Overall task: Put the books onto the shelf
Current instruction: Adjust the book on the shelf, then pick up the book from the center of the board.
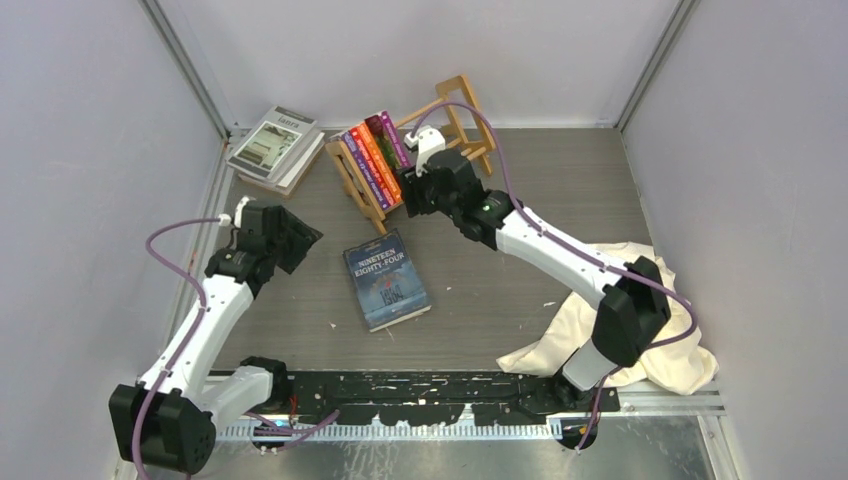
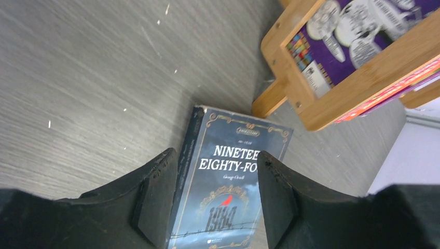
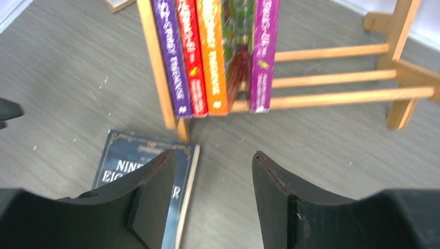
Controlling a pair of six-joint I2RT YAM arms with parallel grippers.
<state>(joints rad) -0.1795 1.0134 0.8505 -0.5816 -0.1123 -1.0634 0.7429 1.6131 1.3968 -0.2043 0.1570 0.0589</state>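
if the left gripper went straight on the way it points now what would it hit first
Most likely the dark blue Nineteen Eighty-Four paperback, lying flat on the table, framed between the left gripper's open fingers in its wrist view; how far off is unclear.

so the left arm (image 1: 205, 320) is bent up the frame's left side, right arm (image 1: 550, 245) reaches to upper centre. left gripper (image 2: 215, 155) and right gripper (image 3: 212, 154) both have fingers spread apart

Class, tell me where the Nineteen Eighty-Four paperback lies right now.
In the top view, the Nineteen Eighty-Four paperback lies flat on the table, left of centre, just below the wooden shelf.
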